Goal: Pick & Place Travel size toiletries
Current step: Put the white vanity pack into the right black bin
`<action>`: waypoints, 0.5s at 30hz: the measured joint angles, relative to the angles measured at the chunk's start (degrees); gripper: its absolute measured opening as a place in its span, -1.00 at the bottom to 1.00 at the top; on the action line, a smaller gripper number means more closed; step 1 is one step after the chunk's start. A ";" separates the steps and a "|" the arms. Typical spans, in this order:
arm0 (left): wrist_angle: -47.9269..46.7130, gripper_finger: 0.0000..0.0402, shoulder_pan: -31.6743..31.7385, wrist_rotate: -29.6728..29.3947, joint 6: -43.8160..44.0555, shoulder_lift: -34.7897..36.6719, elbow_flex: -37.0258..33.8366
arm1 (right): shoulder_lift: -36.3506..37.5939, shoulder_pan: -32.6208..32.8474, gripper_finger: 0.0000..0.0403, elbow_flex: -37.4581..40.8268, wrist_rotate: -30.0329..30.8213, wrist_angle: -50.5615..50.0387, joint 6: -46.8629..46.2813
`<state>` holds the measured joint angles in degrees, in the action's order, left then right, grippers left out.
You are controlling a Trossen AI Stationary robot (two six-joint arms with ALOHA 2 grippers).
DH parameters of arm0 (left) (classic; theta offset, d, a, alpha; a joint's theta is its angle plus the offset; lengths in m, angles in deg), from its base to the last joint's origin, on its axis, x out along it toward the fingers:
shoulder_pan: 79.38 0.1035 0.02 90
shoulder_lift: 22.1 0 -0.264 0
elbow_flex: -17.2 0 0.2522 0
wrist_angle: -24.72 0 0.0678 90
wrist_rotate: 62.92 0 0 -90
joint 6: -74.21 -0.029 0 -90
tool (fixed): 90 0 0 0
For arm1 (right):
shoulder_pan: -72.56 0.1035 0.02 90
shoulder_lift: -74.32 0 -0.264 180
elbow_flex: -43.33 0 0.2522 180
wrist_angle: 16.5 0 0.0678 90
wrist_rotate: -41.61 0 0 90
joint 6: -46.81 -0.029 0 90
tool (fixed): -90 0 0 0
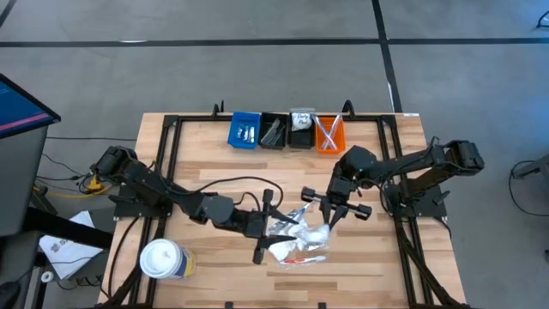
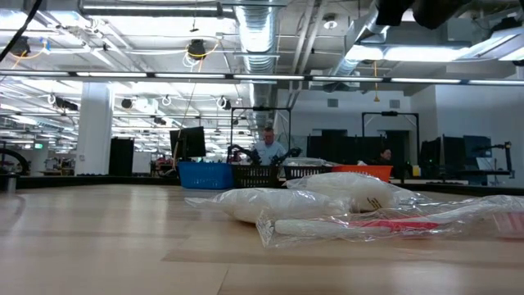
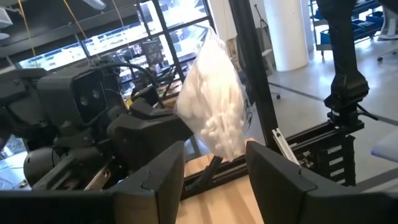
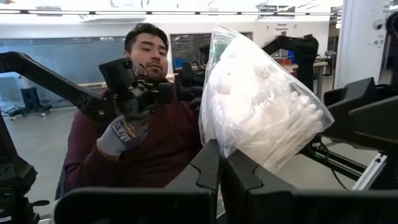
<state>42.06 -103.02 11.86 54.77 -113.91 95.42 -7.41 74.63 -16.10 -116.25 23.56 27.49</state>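
The toiletries show as a heap of clear and white sachets [image 1: 296,245] lying on the wooden table; in the low view one holds a red and white stick [image 2: 385,225]. My right gripper [image 4: 221,171] is shut on a clear bag of small white pieces [image 4: 261,106] held above the heap. My left gripper [image 3: 214,180] is open and points level at that bag [image 3: 214,106] from the table's left. Its fingers stand short of the bag with nothing between them. From above, the left gripper [image 1: 279,227] and the right gripper [image 1: 328,215] face each other over the heap. My right gripper pinches the bag's lower edge [image 4: 217,146] between its two shut fingers. The fingers lie about level and come from the table's right side. The bag stands up above the fingertips, tilted, and is lifted clear of the table.
Blue [image 1: 244,130], black [image 1: 274,131] and orange [image 1: 329,133] bins line the far edge. A white tub [image 1: 163,259] stands near the front left. Black frame rails run along the table's sides. A person with a gloved hand [image 4: 124,134] sits beyond the table.
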 joint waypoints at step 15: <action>1.82 -0.40 0.19 -0.69 1.70 -0.02 0.00 | 0.00 0.00 -1.00 0.00 0.86 -0.02 1.32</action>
<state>43.88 -102.83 11.17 56.47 -113.93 95.42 -7.41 74.63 -16.10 -115.39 23.54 28.81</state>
